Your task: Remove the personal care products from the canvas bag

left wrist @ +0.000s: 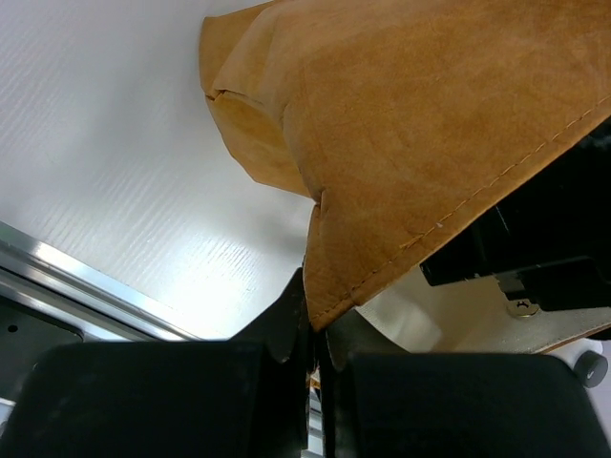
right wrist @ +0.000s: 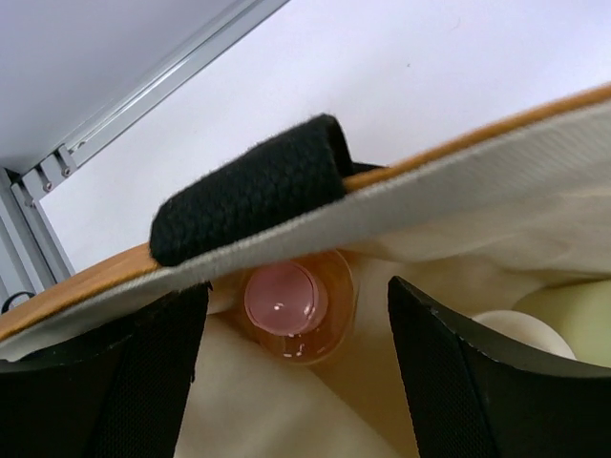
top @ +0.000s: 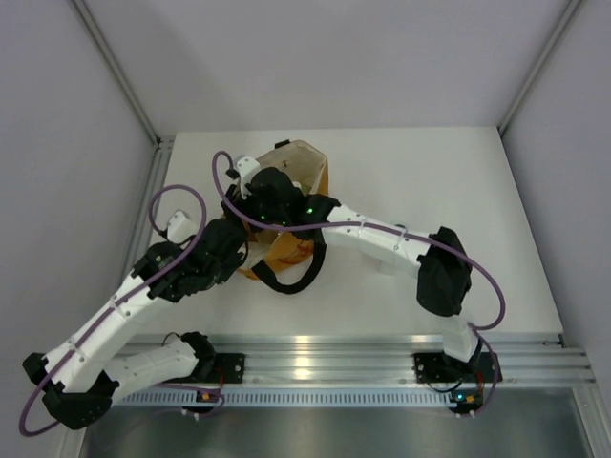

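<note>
The canvas bag (top: 307, 164) lies left of the table's middle, toward the back, tan outside and cream inside, with a black strap handle (top: 289, 280). My left gripper (left wrist: 318, 324) is shut on the bag's stitched tan edge (left wrist: 410, 124) and holds it up off the table. My right gripper (right wrist: 296, 286) is open at the bag's mouth, just under the cream rim and a black strap (right wrist: 253, 186). The orange bottle with the pink cap (right wrist: 284, 300) lies in the lining between its fingers, cap toward me, untouched. A pale green bottle (right wrist: 578, 320) shows at the right edge. Other bottles are hidden.
Both arms crowd over the bag in the top view, the left gripper (top: 243, 250) at its near-left side and the right gripper (top: 263, 191) over its opening. White table (top: 430, 172) lies around it, with a metal rail (top: 363, 358) along the near edge.
</note>
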You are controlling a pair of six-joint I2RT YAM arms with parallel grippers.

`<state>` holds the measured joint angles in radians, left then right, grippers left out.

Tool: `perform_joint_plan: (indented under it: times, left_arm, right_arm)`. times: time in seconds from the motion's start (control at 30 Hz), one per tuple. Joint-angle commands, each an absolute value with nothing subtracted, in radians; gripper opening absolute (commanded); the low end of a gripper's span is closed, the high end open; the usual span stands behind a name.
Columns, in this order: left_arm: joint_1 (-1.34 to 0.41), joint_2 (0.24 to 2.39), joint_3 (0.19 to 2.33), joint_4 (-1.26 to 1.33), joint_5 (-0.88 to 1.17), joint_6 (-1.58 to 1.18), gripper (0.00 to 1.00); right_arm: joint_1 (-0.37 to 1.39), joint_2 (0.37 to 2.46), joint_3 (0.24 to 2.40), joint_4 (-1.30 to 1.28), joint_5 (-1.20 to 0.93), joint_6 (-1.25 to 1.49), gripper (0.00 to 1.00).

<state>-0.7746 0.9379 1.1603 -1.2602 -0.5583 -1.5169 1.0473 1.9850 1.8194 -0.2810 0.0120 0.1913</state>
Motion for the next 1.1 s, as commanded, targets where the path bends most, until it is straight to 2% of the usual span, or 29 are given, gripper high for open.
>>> perform_joint_plan:
  times: [0.0,0.27,0.33,0.47,0.5,0.57,0.63,0.67,1.07]
  left_arm:
    - [-0.773,0.931,1.149,-1.285,-0.603,-1.536,0.00]
    - [-0.773,0.949,1.177,-1.284,-0.617,-1.511,0.00]
    - [-0.773,0.953,1.181,-1.284,-0.617,-1.506,0.00]
    - [-0.773,0.960,1.192,-1.282,-0.621,-1.494,0.00]
    - [-0.773,0.962,1.193,-1.284,-0.621,-1.493,0.00]
    - [-0.773,0.965,1.197,-1.282,-0.621,-1.488,0.00]
    - [-0.773,0.968,1.198,-1.282,-0.623,-1.483,0.00]
    - [-0.773,0.969,1.198,-1.282,-0.623,-1.483,0.00]
    - [-0.773,0.971,1.198,-1.284,-0.637,-1.476,0.00]
  right_arm:
    - [1.071,2.014,1.887,-0.281,-0.021,0.163,0.73]
    - [1.086,2.060,1.873,-0.279,-0.028,0.164,0.69]
    - [1.086,2.072,1.870,-0.267,-0.022,0.161,0.63]
    - [1.086,2.066,1.839,-0.210,-0.005,0.156,0.38]
    - [1.088,2.057,1.835,-0.203,-0.005,0.156,0.28]
    - [1.091,2.046,1.825,-0.184,0.009,0.146,0.24]
    - [1.095,2.023,1.804,-0.167,0.020,0.130,0.04]
    - [1.095,2.014,1.796,-0.154,0.028,0.127,0.00]
    - [1.098,1.824,1.766,-0.140,0.158,0.098,0.00]
